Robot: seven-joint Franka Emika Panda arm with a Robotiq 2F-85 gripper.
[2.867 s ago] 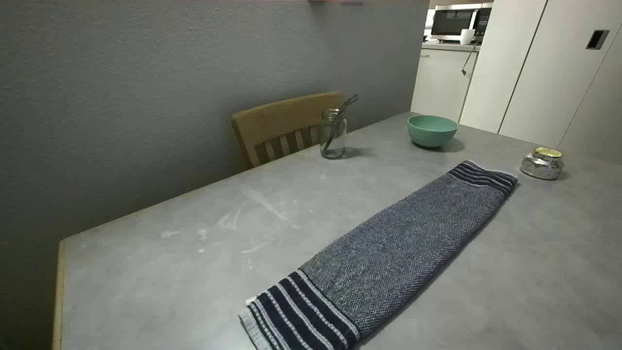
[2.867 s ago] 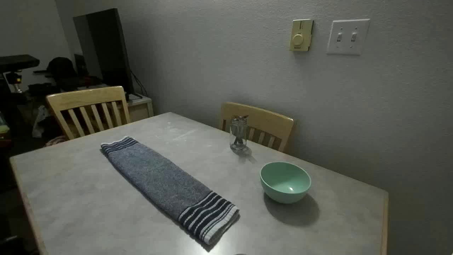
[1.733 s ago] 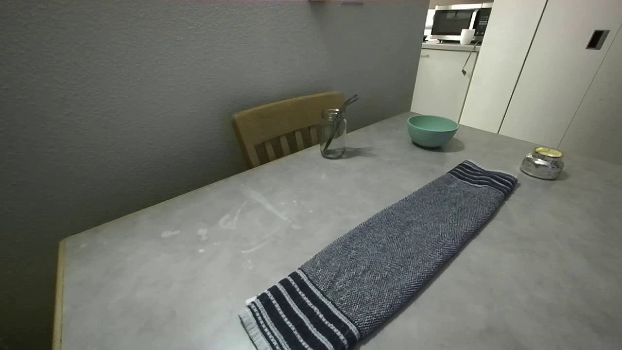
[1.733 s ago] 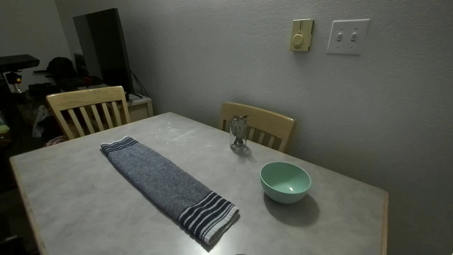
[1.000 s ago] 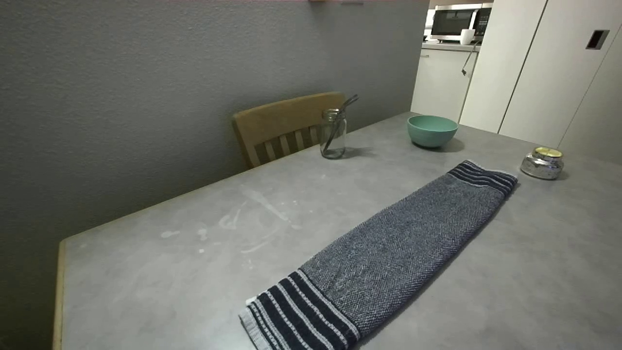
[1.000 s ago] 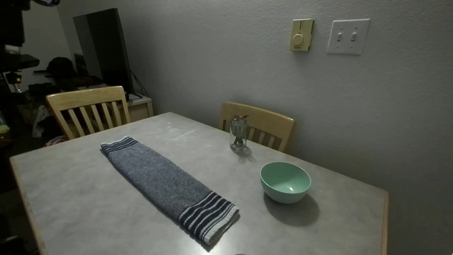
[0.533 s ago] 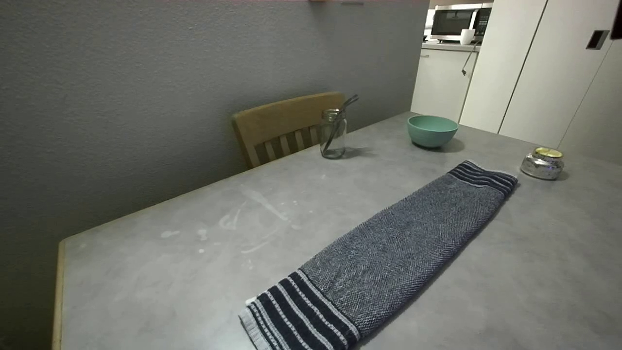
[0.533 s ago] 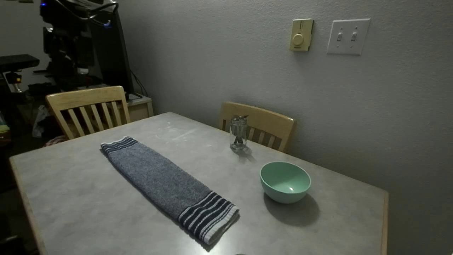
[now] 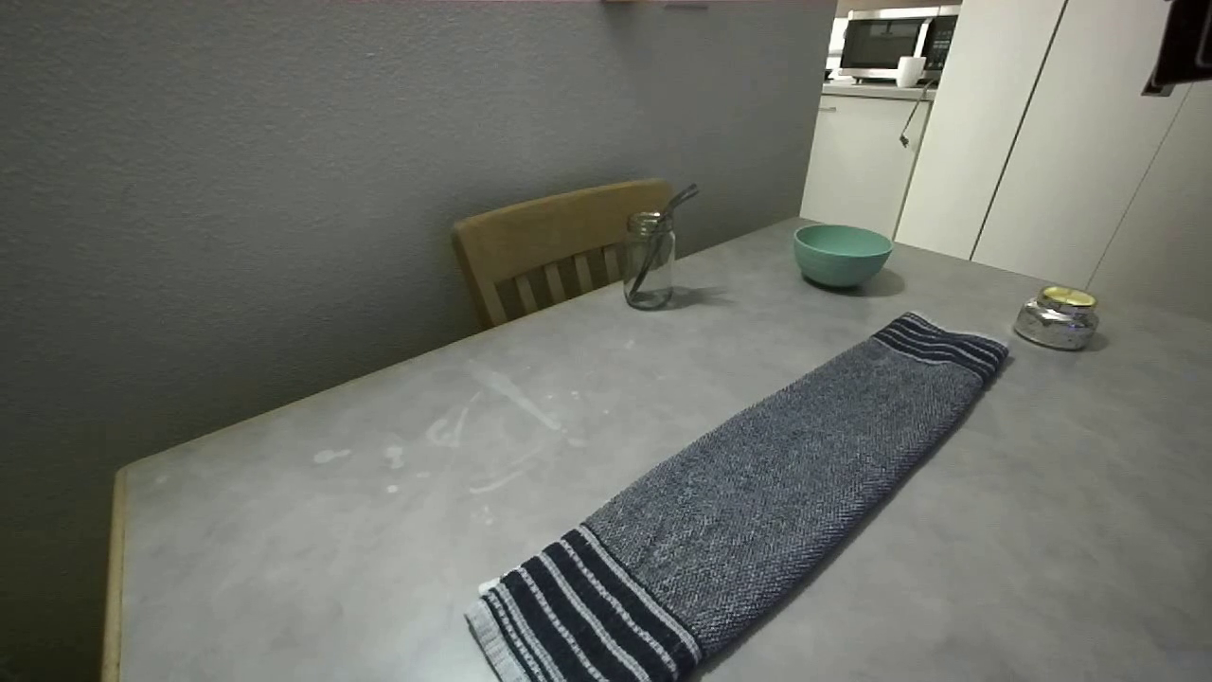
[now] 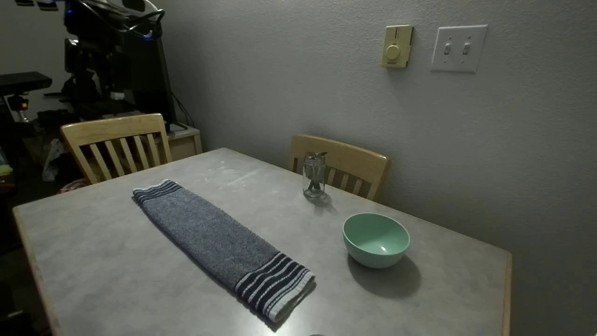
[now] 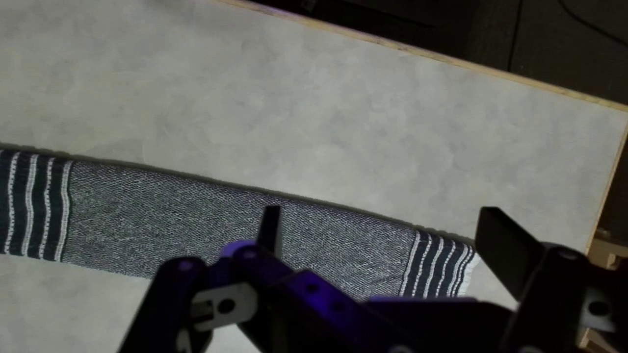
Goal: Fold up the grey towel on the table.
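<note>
On the counter [image 9: 379, 549]: one grey towel [image 9: 781, 469], laid long and flat, untouched. Newly in view: robot arm [image 10: 95, 27] — jaws spread apart, holding nothing. Approach likely begun, folding still ahead.

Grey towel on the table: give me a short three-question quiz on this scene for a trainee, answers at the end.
1. True or false: in the wrist view, the dark two-fingered pincer is open.
2. Multiple choice: how does the clear cylindrical glass jar stand? A) on its side; B) upright; C) upside down.
3. Fill in: the long dark grey cloth towel has stripes across (blank) of its short ends.

Key: 1 true; 2 B; 3 both.
</note>
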